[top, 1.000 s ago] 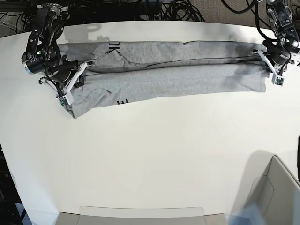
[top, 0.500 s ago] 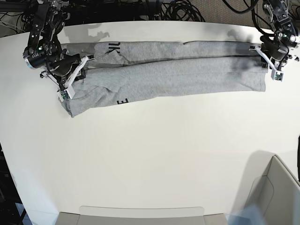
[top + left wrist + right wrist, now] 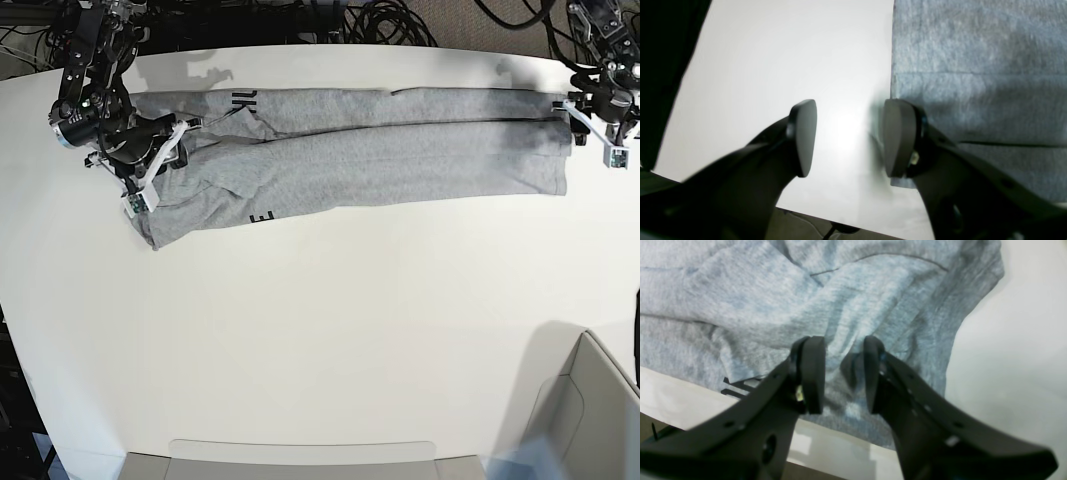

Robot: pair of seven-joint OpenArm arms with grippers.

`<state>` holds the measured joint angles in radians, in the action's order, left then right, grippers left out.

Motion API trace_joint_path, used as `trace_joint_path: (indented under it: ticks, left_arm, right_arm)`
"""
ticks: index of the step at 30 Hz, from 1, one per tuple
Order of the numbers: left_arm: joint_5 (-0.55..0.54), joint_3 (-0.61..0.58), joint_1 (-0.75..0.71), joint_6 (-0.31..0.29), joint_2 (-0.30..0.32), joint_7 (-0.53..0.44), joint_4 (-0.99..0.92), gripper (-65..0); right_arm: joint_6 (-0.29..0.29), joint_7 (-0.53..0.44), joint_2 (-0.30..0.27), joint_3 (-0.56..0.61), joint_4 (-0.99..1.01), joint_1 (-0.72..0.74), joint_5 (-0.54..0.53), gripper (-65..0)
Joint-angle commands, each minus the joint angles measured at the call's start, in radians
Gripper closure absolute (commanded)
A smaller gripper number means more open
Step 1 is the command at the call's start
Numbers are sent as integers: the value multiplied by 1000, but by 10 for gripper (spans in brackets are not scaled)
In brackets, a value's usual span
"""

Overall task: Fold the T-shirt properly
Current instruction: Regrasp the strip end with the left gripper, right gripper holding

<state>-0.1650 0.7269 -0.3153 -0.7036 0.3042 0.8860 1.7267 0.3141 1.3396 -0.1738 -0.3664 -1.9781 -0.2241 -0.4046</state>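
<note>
Both sets of fingers [image 3: 805, 136] are being opened partway at the ends of the T-shirt [image 3: 380, 150], which is being left folded lengthwise on the surface [image 3: 330, 330].

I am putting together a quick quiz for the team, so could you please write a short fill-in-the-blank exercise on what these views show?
1. The T-shirt lies folded into a long band on the ____ table.
2. The jaws of the left gripper stand ____, with only bare table between them.
3. The right gripper is open directly above the ____.
4. The lettering peeking out of the fold is ____ in colour.

Missing words: white; open; T-shirt; black
</note>
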Motion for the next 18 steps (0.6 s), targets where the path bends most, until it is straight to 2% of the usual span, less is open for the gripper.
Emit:
trace_joint_path:
  ticks: [1, 6, 11, 13, 18]
  left_arm:
    - [-9, 7, 2, 5, 20, -18, -21, -341]
    - [-11, 6, 3, 5, 25, -18, -107, -386]
    - [-34, 4, 35, 5, 25, -18, -113, -393]
    - [-94, 4, 32, 5, 33, -14, -113, -394]
    - [-338, 9, 32, 5, 143, 72, -143, -394]
  right_arm:
    - [1, -12, -8, -1, -20, 10, -7, -201]
    - [1, -12, -8, -1, -20, 10, -6, -201]
    - [1, -12, -8, -1, -20, 10, -7, -201]
    - [1, -12, -8, -1, -19, 10, -7, -201]
    - [1, -12, -8, -1, -17, 10, -6, -200]
